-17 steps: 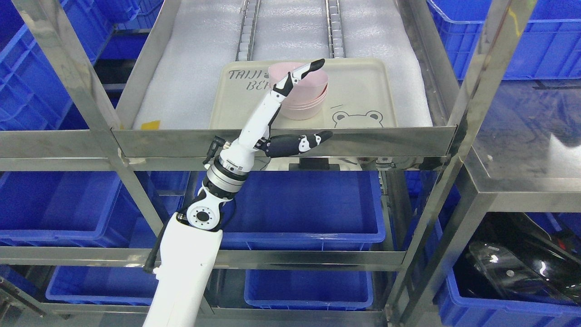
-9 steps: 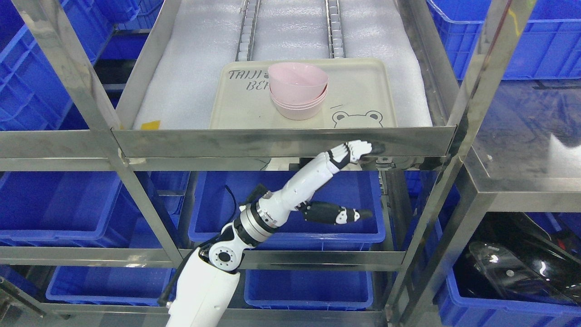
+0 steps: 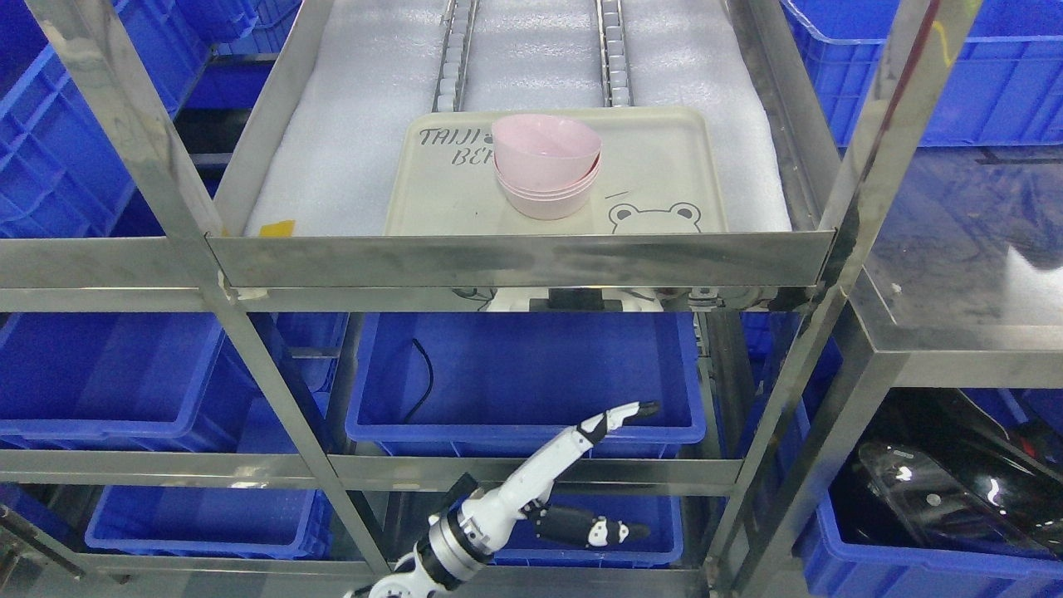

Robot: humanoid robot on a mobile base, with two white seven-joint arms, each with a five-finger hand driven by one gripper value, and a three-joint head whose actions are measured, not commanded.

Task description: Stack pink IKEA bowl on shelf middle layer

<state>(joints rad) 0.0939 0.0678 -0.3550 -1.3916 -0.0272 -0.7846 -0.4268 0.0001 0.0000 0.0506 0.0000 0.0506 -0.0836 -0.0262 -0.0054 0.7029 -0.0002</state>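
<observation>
Steel shelf (image 3: 515,259) w/ beige tray (image 3: 664,170) on mid layer; pink bowl (image 3: 546,152) tops a nested pink stack on the tray. Left robot hand (image 3: 573,477) well below, at bottom edge, fingers spread, empty, far from bowl.

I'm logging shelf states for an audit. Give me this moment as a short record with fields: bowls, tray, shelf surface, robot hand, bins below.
bowls: pink bowl stack, nested, top bowl tilted
tray: beige tray with bear drawing, under the stack
shelf surface: white foam liner on the metal shelf
robot hand: left robot hand low in view, below the tray shelf, fingers extended, holding nothing; right not visible
bins below: blue bins on lower levels
</observation>
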